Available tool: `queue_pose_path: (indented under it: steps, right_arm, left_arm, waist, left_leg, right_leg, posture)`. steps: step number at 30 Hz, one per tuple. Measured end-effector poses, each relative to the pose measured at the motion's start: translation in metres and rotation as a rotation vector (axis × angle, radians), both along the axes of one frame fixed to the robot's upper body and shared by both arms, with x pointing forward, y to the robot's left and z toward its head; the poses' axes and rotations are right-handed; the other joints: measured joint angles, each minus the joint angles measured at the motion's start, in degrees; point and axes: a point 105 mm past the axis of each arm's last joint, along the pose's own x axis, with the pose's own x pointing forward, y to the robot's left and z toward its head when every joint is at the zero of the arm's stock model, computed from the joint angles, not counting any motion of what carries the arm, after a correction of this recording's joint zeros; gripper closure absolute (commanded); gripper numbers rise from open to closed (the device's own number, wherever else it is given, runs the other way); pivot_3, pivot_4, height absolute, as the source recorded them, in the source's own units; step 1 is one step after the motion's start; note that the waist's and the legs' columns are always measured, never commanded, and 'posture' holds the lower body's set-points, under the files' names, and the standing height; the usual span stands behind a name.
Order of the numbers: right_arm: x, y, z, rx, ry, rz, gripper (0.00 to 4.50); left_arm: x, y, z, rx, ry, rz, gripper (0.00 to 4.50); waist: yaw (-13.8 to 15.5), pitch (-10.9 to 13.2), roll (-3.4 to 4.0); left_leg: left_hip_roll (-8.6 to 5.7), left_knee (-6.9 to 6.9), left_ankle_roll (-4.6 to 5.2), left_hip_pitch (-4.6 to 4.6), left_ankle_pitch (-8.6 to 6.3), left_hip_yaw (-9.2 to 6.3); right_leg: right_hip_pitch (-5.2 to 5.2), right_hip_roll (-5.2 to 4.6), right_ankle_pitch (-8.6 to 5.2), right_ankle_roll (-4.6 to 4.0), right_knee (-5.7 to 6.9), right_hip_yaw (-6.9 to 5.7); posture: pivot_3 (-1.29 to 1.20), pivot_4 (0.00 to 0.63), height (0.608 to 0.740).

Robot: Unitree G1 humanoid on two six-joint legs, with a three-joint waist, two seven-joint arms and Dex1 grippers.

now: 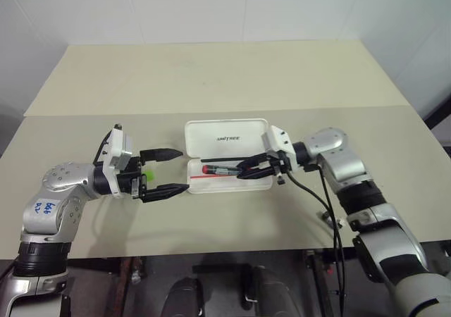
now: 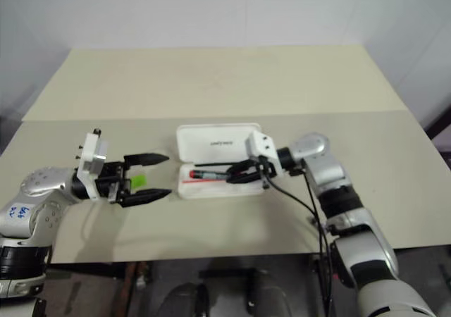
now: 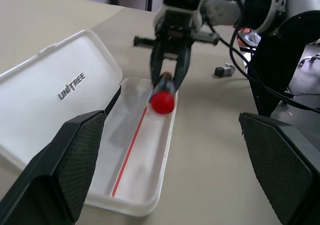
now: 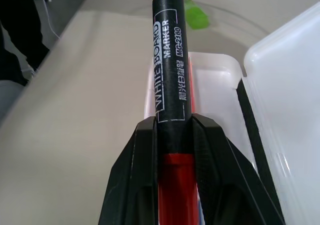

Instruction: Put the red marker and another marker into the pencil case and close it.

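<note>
Pencil case open near the middle of the table, lid laid back toward the far edge, tray toward the near edge, thin red stripe along the tray floor. Right gripper over the tray, jaws clamped on the red marker, marker roughly level, red end pointing toward the left gripper. Left gripper just off the case's left end, jaws wide apart, holding nothing. Lime-green marker on the table behind the left fingers, left of the case.
</note>
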Motion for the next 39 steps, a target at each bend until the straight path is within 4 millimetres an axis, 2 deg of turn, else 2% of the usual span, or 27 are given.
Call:
queue_pose_path:
  steps: [5,22,23,29,32,36,39]
  right_arm:
    - [0.008,0.002,-0.008,-0.039,-0.025,-0.001,3.9]
    - [0.029,0.015,-0.006,-0.084,-0.124,-0.036,3.9]
    - [0.029,0.016,-0.006,-0.081,-0.13,-0.037,3.18]
    - [0.029,0.017,-0.002,-0.061,-0.131,-0.034,1.02]
    - [0.026,0.021,0.008,-0.032,-0.134,-0.01,0.03]
    - [0.012,0.031,0.03,0.05,-0.141,0.046,0.03]
    - [-0.01,0.024,0.037,0.131,-0.068,0.07,0.03]
  left_arm:
    - [-0.003,-0.002,-0.002,0.003,-0.001,0.012,0.0]
    - [-0.004,-0.007,0.0,-0.014,-0.02,0.023,0.0]
    - [-0.004,-0.007,0.0,-0.016,-0.02,0.022,0.0]
    - [-0.004,-0.009,0.0,-0.026,-0.019,0.018,0.0]
    - [-0.004,-0.009,0.0,-0.028,-0.018,0.015,0.0]
    - [-0.004,-0.011,0.001,-0.029,-0.021,0.008,0.0]
    - [-0.004,-0.01,0.0,-0.029,-0.019,0.013,0.0]
  waist:
    - [-0.2,0.0,0.0]
    - [-0.3,0.0,0.0]
    - [-0.3,0.0,0.0]
    - [-0.3,0.0,0.01]
    - [-0.4,0.0,0.02]
    - [-0.2,0.0,0.02]
    - [0.1,0.0,0.02]
  left_leg:
    - [0.02,-0.01,-0.02,0.0,-0.01,0.01]
    - [0.04,-0.03,-0.09,0.01,0.0,0.01]
    - [0.04,-0.03,-0.09,0.01,0.0,0.0]
    - [0.04,-0.04,-0.09,0.0,0.0,0.0]
    - [0.06,-0.05,-0.1,0.0,0.0,-0.01]
    - [0.07,-0.07,-0.11,0.0,-0.02,-0.07]
    - [0.07,-0.1,-0.11,-0.07,-0.04,-0.16]
  right_leg:
    - [-0.01,0.0,0.0,0.0,-0.01,0.01]
    - [-0.01,-0.02,-0.01,-0.03,0.0,0.02]
    - [-0.01,-0.02,-0.01,-0.04,0.0,0.02]
    - [-0.01,-0.03,-0.01,-0.04,-0.01,0.02]
    - [-0.01,-0.02,-0.01,-0.04,-0.01,0.03]
    - [-0.01,-0.02,-0.02,-0.06,-0.03,0.03]
    - [-0.01,-0.06,-0.03,-0.07,-0.08,0.08]
  posture:
    - [0.0,0.15,0.74]
    - [0.0,0.15,0.74]
    - [0.0,0.15,0.74]
    - [0.0,0.15,0.74]
    - [0.0,0.15,0.74]
    - [0.0,0.15,0.74]
    - [0.0,0.15,0.74]
